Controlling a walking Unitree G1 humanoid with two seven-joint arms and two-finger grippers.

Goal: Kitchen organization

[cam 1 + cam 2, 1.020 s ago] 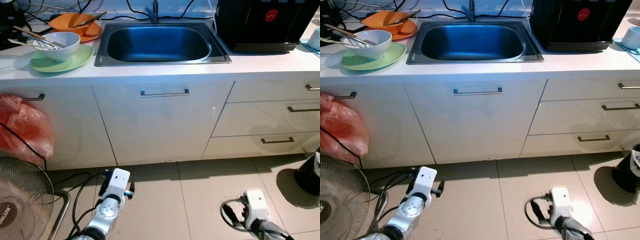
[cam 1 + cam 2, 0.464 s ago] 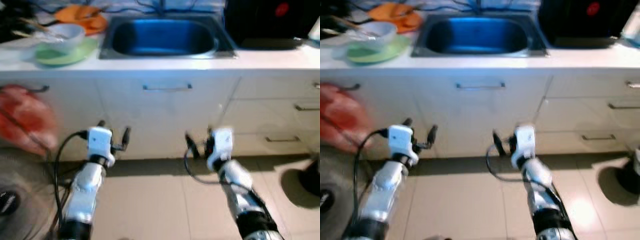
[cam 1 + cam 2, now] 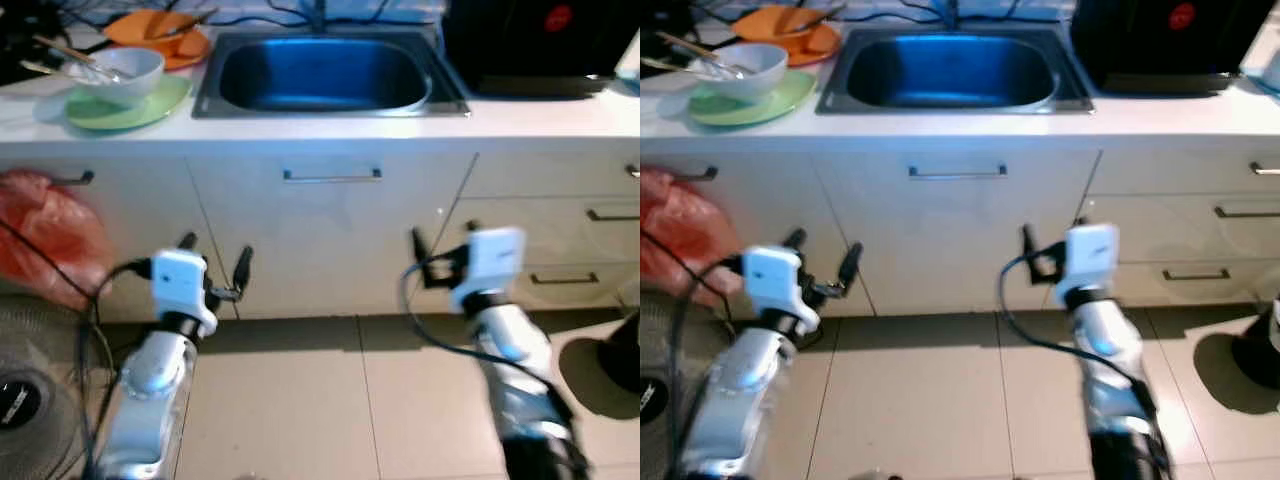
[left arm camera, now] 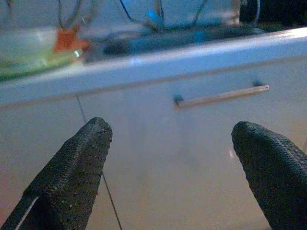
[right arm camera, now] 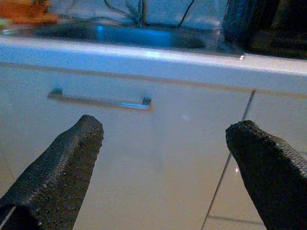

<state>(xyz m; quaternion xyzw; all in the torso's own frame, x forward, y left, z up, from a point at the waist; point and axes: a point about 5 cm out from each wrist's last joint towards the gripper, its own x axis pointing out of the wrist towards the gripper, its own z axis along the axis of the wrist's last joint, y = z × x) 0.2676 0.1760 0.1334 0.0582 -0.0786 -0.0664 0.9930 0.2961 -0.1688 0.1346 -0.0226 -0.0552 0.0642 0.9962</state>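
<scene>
**Arms up in front of the sink cabinet, nothing in hand**

I stood facing the counter with both arms raised in front of the cabinets. My left gripper point(image 3: 212, 268) had its two fingers spread wide and held nothing; my right gripper point(image 3: 438, 248) was spread just the same, also empty. Both pointed at the white cabinet door point(image 3: 330, 240) under the sink, whose handle point(image 3: 331, 176) sat between them, well apart from either.

I judged this to be the approach step: no dish had been touched yet. The things to tidy were beyond my left gripper, on the counter point(image 3: 300, 125). The next move called for lifting the left arm over the counter edge toward the dishes, or stepping closer first, since the fingers were only about level with the worktop.

Counted from left to right: one red plastic bag point(image 3: 45, 240) hanging beside my left arm, one fan point(image 3: 30, 390) on the floor below it, one green plate point(image 3: 150, 105) with one white bowl point(image 3: 120, 70) on it holding chopsticks point(image 3: 70, 55), two orange dishes point(image 3: 165, 35) behind, one sink point(image 3: 320, 75), one black appliance point(image 3: 540, 45) above my right gripper, and three drawer handles on the right.
</scene>
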